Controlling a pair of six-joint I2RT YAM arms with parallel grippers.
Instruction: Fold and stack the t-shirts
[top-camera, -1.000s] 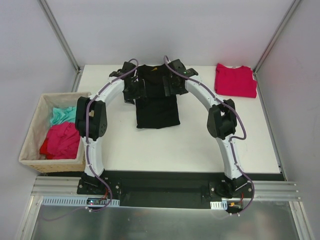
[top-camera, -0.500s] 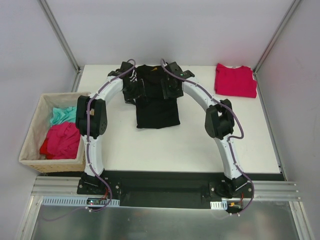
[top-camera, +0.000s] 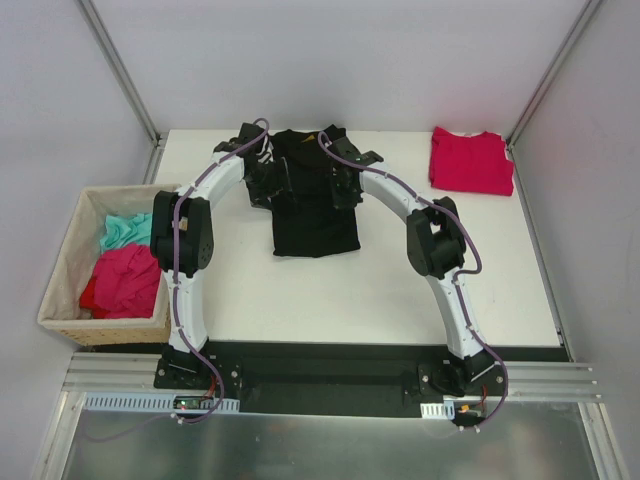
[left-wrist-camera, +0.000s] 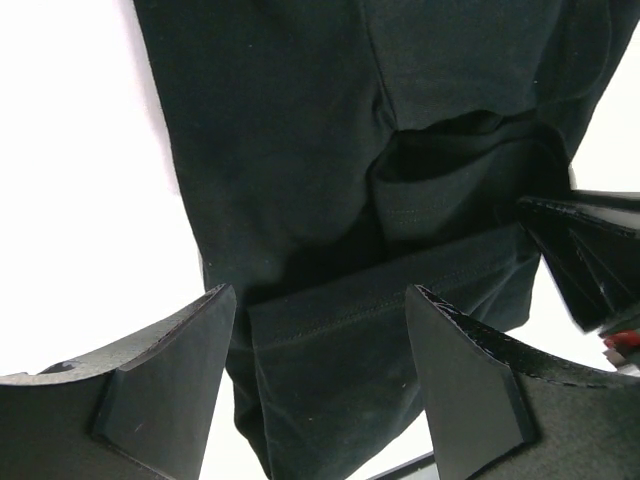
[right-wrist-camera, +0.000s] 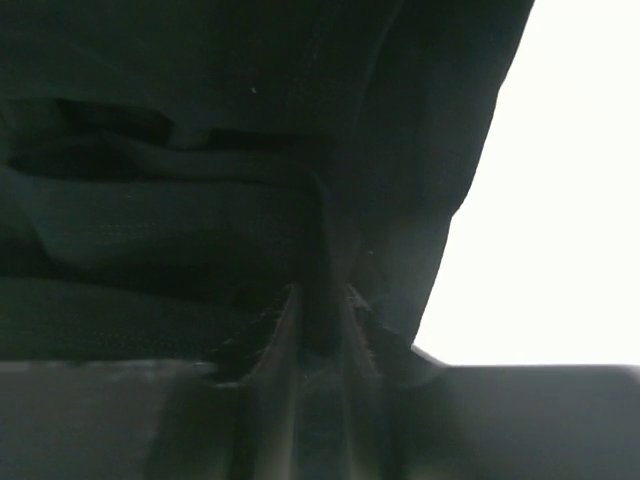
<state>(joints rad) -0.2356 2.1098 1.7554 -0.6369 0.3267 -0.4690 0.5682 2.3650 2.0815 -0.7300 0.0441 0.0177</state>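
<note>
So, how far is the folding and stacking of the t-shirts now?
Done: the red t-shirt lies at the far right corner, apparently folded. In hand: the black t-shirt is a narrow strip with its sides turned in; the right gripper pinches a fold of it, and the left gripper is open over it. Left: finish folding the black one and stack the two, which lie apart.
</note>
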